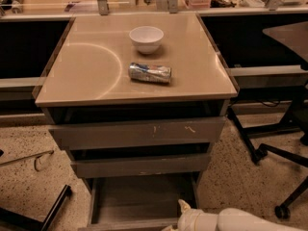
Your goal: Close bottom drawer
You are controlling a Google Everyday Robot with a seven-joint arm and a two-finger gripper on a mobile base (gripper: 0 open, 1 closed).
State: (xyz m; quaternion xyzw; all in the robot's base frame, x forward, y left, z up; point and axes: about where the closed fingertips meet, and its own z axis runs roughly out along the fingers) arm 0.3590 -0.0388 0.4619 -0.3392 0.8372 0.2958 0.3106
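Camera view looks down on a grey drawer cabinet with a tan top [91, 66]. A white bowl [146, 37] stands toward the back of that top, and a crushed drink can [149, 72] lies on its side just in front of the bowl, apart from it.

Three grey handleless drawers sit below. The widest drawer [120, 134], with pale scratch marks on its front, juts out a little. The medium-width drawer [139, 165] under it also juts out slightly. The bottom drawer [139, 200], the narrowest, stands wide open at floor level, its shallow grey box in plain sight and its flat front panel along the lower edge of the picture.

The gripper [184, 216], pale and cream-coloured on a white arm [245, 220] entering from the lower right, sits at the right end of that front panel, seemingly touching it. It is spread wide open.

A dark office chair base [269, 150] stands on the speckled floor [29, 182] to the right.
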